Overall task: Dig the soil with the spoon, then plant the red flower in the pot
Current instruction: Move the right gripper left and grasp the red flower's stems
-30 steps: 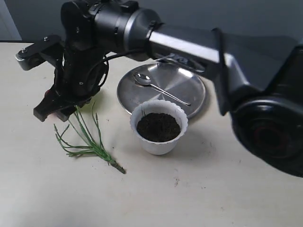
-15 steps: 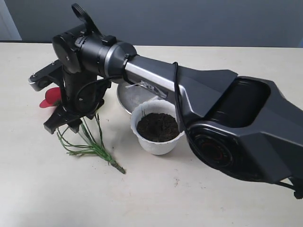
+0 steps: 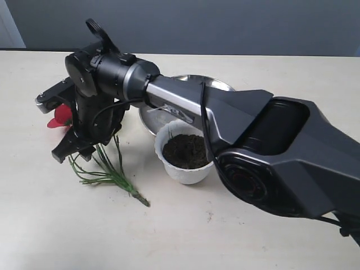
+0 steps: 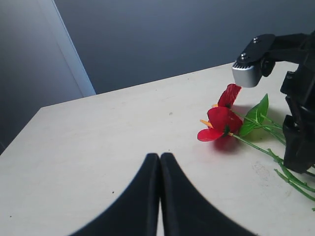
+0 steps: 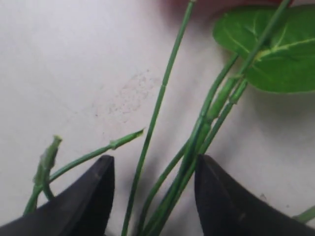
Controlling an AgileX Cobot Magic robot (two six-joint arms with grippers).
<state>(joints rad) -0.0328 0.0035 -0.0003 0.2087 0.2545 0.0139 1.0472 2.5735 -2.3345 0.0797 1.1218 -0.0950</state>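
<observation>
The red flower (image 3: 59,117) lies flat on the table at the left, its thin green stems (image 3: 107,171) trailing toward the pot. My right gripper (image 3: 73,151) reaches across and hangs low over those stems. It is open, with the stems (image 5: 197,142) running between its two fingers (image 5: 91,189) and a green leaf (image 5: 268,49) just beyond. The white scalloped pot (image 3: 181,172) stands in the middle, filled with dark soil (image 3: 187,151). The spoon is hidden behind the right arm. My left gripper (image 4: 160,156) is shut and empty, high over the table and well away from the red blooms (image 4: 221,120).
A round steel plate (image 3: 147,117) sits behind the pot, mostly covered by the right arm (image 3: 225,112), which crosses the whole scene. The arm's silver wrist block (image 4: 247,73) hangs above the blooms. A grey wall stands behind the table.
The right arm has swung down and toward the flower stems, bringing its open gripper low around them. The arm now covers the plate and spoon. The flower has not moved.
</observation>
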